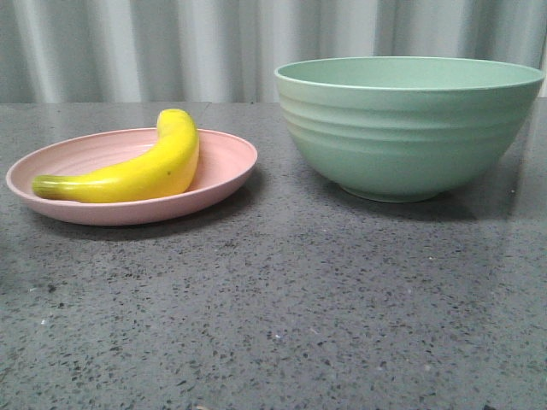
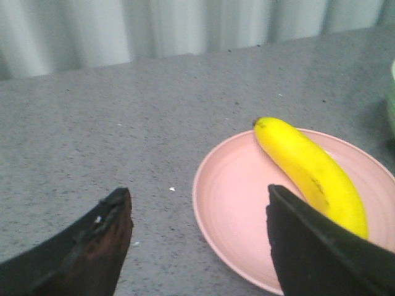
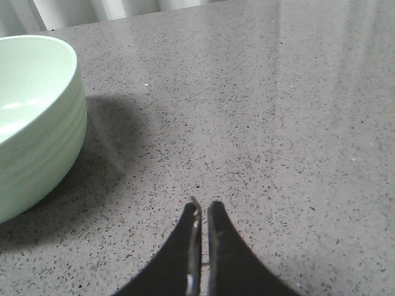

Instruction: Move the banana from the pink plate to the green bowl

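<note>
The yellow banana point(image 1: 145, 168) lies on the pink plate point(image 1: 224, 175) at the left of the table; the green bowl point(image 1: 408, 128) stands to its right, empty as far as shows. In the left wrist view my left gripper point(image 2: 197, 200) is open and empty, above the near rim of the pink plate point(image 2: 234, 203), with the banana point(image 2: 311, 172) just beyond one finger. In the right wrist view my right gripper point(image 3: 202, 206) is shut and empty over bare table, beside the green bowl point(image 3: 37, 117). Neither gripper shows in the front view.
The table is a grey speckled stone top point(image 1: 282, 316). A pale curtain point(image 1: 171, 43) hangs behind it. A sliver of the bowl's rim point(image 2: 391, 92) shows at the edge of the left wrist view.
</note>
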`<state>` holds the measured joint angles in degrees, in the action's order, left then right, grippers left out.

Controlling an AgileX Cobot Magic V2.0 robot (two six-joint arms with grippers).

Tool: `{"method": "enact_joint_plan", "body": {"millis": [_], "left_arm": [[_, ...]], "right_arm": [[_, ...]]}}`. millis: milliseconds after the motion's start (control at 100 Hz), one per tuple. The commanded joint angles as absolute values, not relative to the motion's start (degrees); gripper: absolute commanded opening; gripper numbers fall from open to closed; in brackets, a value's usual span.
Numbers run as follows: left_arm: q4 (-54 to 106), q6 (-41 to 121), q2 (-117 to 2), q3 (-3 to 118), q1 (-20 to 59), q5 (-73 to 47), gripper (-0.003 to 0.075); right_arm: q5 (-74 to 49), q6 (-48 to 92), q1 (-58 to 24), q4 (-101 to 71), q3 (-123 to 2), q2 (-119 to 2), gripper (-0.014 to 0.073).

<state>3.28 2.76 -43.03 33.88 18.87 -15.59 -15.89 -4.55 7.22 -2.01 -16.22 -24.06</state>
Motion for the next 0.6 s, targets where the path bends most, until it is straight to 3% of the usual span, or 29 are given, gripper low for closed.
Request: {"method": "enact_joint_plan", "body": {"millis": [0, 280, 590], "left_arm": [[4.7, 2.6, -47.1, 38.8, 22.5, -15.0, 0.0440], [7.8, 2.6, -62.6, 47.6, 32.0, -17.8, 0.0440], [9.5, 2.6, -77.0, 53.4, 35.8, -20.8, 0.0440]], "right_arm": [[-11.1, -4.5, 7.5, -2.2, -18.3, -24.8, -0.0069], [-10.7, -4.5, 7.5, -3.0, -18.3, -24.8, -0.0069], [-10.7, -4.5, 7.5, -3.0, -18.3, -24.8, -0.0069]]}}
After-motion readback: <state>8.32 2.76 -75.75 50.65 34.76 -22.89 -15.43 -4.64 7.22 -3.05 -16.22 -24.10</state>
